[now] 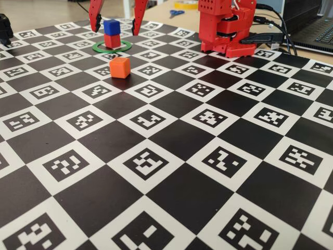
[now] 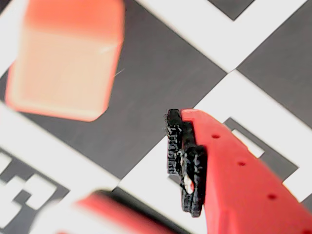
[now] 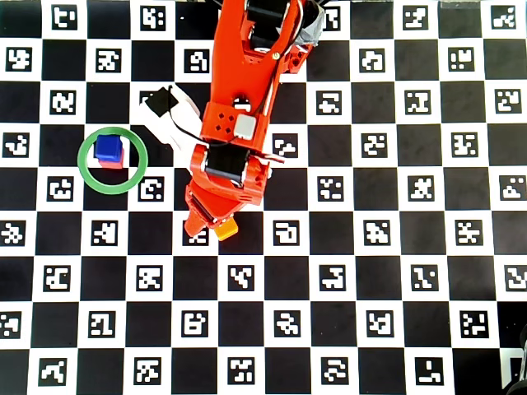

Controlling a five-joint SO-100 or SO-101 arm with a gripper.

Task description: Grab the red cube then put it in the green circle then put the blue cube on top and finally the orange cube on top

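Note:
The blue cube (image 1: 111, 26) sits on the red cube (image 1: 112, 40) inside the green circle (image 1: 98, 48). From above I see the blue cube (image 3: 108, 148) with a sliver of the red cube (image 3: 110, 164) under it, within the green circle (image 3: 85, 171). The orange cube (image 1: 120, 67) stands alone on the mat, nearer the fixed camera. My gripper (image 1: 116, 32) hangs open above the mat, holding nothing. In the overhead view my gripper (image 3: 204, 224) half covers the orange cube (image 3: 226, 230). In the wrist view the orange cube (image 2: 63, 58) is blurred at top left, beyond my open gripper (image 2: 131, 165).
A black-and-white checkerboard mat (image 1: 171, 156) with printed markers covers the table. The red arm base (image 1: 226, 26) stands at the back right in the fixed view. Behind it lie scissors (image 1: 176, 12), a laptop (image 1: 317, 31) and cables. A black object (image 1: 5, 28) sits at the left edge.

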